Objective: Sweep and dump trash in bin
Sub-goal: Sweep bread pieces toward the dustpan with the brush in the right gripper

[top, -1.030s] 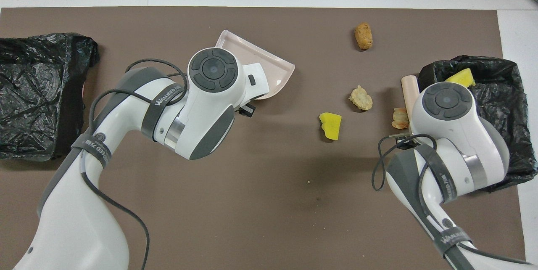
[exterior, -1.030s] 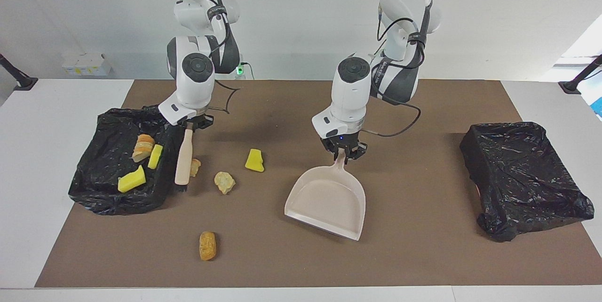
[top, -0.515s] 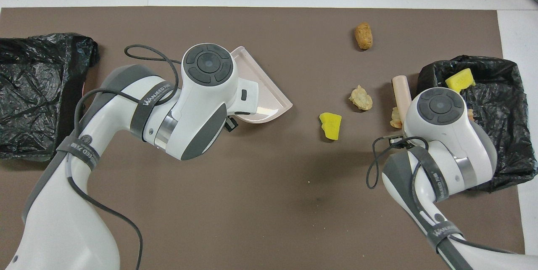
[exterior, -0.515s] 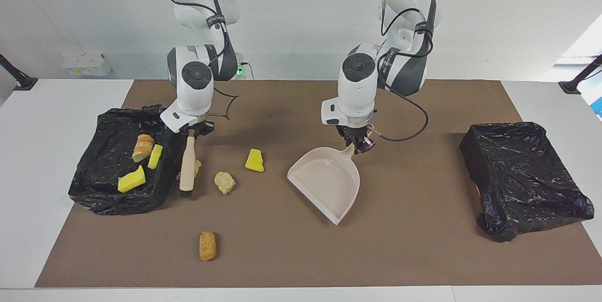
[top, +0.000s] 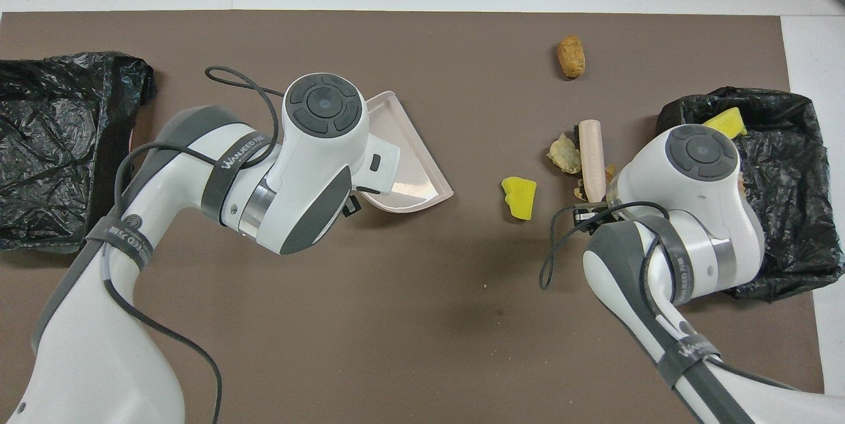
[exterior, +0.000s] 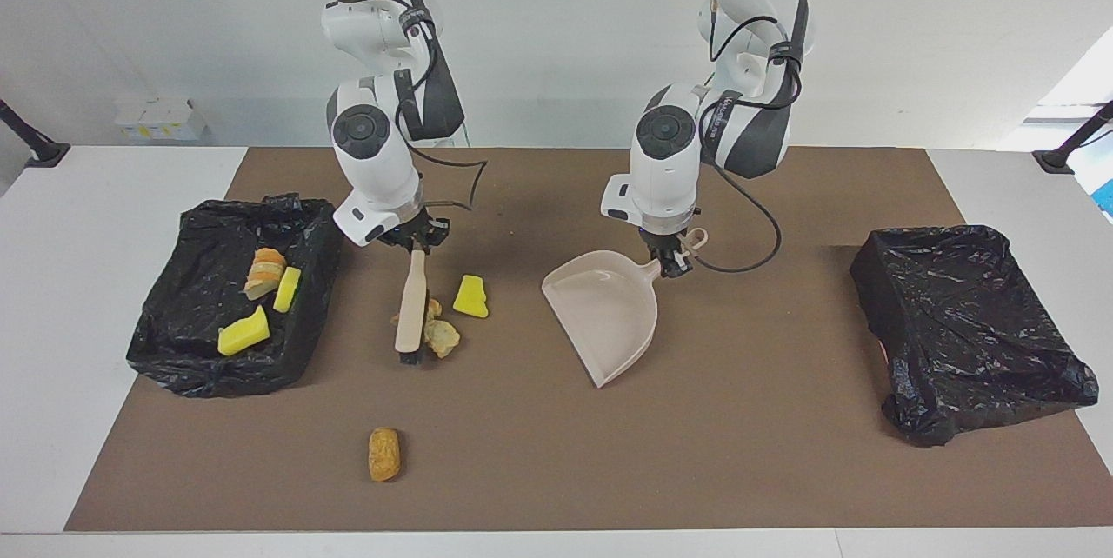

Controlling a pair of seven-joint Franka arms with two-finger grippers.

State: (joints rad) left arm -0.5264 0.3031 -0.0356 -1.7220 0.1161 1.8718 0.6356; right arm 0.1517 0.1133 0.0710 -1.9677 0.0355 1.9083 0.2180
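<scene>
Right tool (exterior: 416, 242): pressed together on the top of the beige brush (exterior: 410, 304) handle, over the mat between the centre and the right arm's end of the surface. The brush slants well over, away from the robots, its dark bristles down on the brown mat (exterior: 556, 454).

Trash at the brush: a tan pastry piece (exterior: 442, 337) lies against the bristles; a second small tan piece (exterior: 432, 308) shows at the handle, partly hidden by it. A yellow wedge (exterior: 470, 296) lies just beside these, toward the dustpan, apart from the brush. A brown bread roll (exterior: 383, 454) lies alone well apart, near the mat edge farthest from the robots.

Left tool (exterior: 674, 262): pinching the handle of the beige dustpan (exterior: 604, 315) near the middle of the mat. The pan is tilted, its open mouth facing the trash and the brush. Nothing lies in it.

Bins: a black-lined bin (exterior: 187, 349) at the right arm's end of the surface holds two yellow wedges (exterior: 243, 331) and a bread slice (exterior: 264, 272). A second black-lined bin (exterior: 965, 323) stands at the left arm's end.

Obstruction: the yellow wedge lies between the brush and the dustpan mouth; the mat between wedge and pan is bare. In the overhead view the right arm (top: 686, 212) covers part of the nearby bin.
</scene>
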